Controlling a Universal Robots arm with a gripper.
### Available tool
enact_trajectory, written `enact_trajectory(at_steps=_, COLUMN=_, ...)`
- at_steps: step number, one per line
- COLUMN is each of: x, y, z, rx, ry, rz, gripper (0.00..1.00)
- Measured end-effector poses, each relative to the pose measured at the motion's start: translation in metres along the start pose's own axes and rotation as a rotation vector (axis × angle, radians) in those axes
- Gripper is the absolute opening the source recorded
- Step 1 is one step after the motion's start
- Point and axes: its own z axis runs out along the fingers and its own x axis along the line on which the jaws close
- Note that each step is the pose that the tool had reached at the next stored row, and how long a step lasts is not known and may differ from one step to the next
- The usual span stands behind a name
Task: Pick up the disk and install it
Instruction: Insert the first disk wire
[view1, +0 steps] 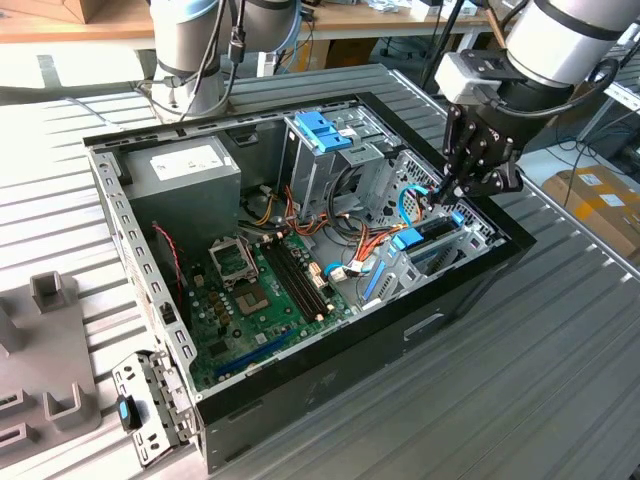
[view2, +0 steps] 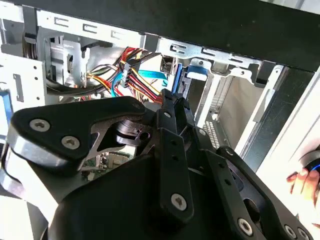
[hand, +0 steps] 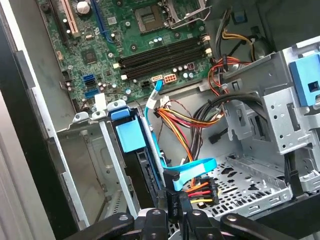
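The disk (view1: 428, 243) stands on edge in the lower drive bay at the case's corner on the exterior view's right, with its blue tab (hand: 131, 134) on top. In the second wrist view its blue rail (view2: 175, 80) sits just past my fingertips. My gripper (view1: 447, 195) hangs over that bay, beside the disk and just above the cable plugs (hand: 187, 189). The gripper (view2: 167, 100) has its fingers drawn together, and the black plug is most likely held between them. In the first wrist view the gripper (hand: 172, 217) is at the black plug.
The open computer case (view1: 330, 350) lies on a slatted metal table. Inside are a grey power supply box (view1: 185, 175), the motherboard (view1: 255, 290), a drive cage with a bare blue bracket (view1: 322, 130) and loose coloured cables (hand: 185, 120). A person's hand (view2: 302, 182) is outside the case.
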Motion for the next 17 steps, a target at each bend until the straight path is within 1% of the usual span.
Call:
enact_trajectory(at_steps=14, x=0.0004, y=0.0010, z=0.0003, rx=0.0094, ry=0.0011, rz=0.118, gripper=0.20)
enact_trajectory(at_steps=17, x=0.0005, y=0.0012, z=0.0004, rx=0.0120, ry=0.0013, rz=0.151, gripper=0.20)
